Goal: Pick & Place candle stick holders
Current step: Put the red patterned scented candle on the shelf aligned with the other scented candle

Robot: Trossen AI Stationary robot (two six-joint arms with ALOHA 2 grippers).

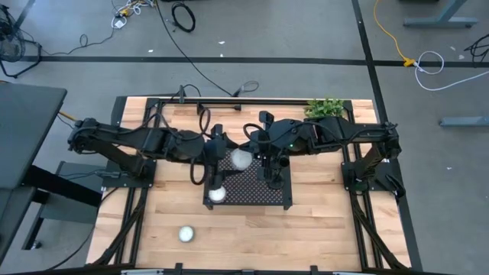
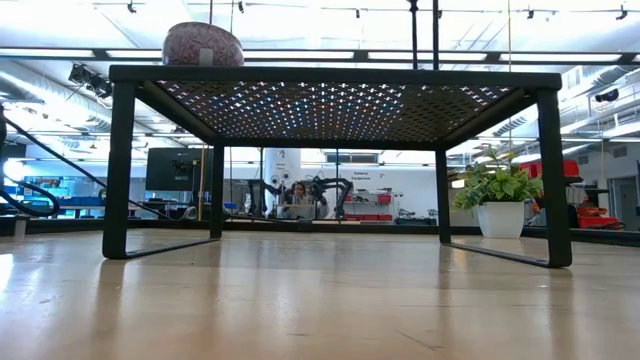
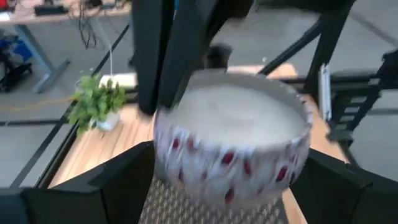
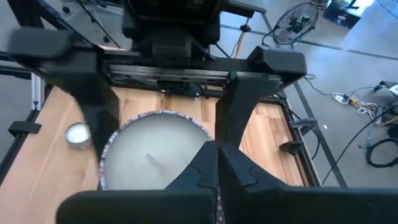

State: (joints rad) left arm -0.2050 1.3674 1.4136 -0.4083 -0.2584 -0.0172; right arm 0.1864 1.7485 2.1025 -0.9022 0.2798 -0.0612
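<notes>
A large white candle in a red-spotted bowl [image 3: 233, 146] is held over the black perforated tray [image 1: 248, 200]. My left gripper [image 3: 230, 155] is open, one finger on each side of the bowl. The bowl rests on nothing. My right gripper [image 4: 216, 165] is shut just right of that candle [image 4: 152, 155], with the bowl's rim between its fingers. A second candle [image 2: 203, 45] sits at the tray's near left [image 1: 217, 194]. In the low view, thin black stems [image 2: 413, 30] rise from the tray's top. I cannot tell whether they are candle stick holders.
A small white candle [image 1: 186, 233] lies on the bare wood near the table's front left. A potted plant [image 1: 325, 107] stands at the far right corner. The tray stands on tall legs [image 2: 120, 170] with open space beneath it.
</notes>
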